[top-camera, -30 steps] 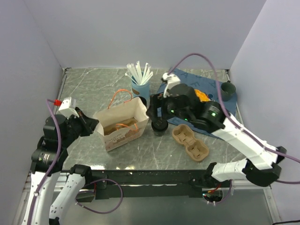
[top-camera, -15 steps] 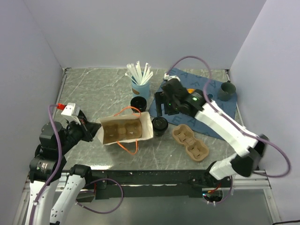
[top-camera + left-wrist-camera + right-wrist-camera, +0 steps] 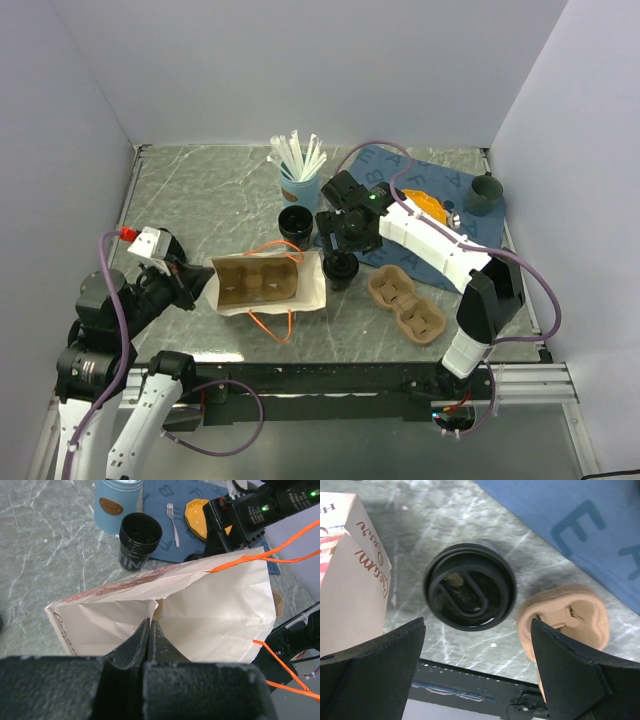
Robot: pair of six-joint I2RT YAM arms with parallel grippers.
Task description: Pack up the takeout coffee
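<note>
Left end effector (image 3: 150, 625): nearest item, jaws closed tight on a fold of the paper bag (image 3: 265, 285), pinching its left edge. The bag's mouth gapes toward the overhead camera, a brown two-well insert shows inside, and orange handles (image 3: 268, 322) trail loose at its rims. Takeout coffee (image 3: 469, 586): black cup, black lid on, upright on the tabletop (image 3: 200, 190) just beside the bag's right wall, with a pulp carrier (image 3: 405, 303) near on its other side. Right end effector (image 3: 477, 630): poised directly above the lid, fingers spread wide, gripping nothing. Lidless black cup (image 3: 295, 222): farther back, near the coffee. Light-blue straw cup (image 3: 300, 187): behind that. Blue mat (image 3: 450, 185) and grey-green mug (image 3: 485, 193): far right, apart from the work. Hazards, as judged: the slot for the descent is narrow, so one finger may land on the bag wall or catch a handle while the other clips the pulp carrier, tipping the coffee. A hard squeeze on the thin cup could pop the lid. The bag hangs on a single pinch of paper, which may slip or let the mouth fold shut when the cup goes in. The twin cup sits close enough to be taken by mistake.
</note>
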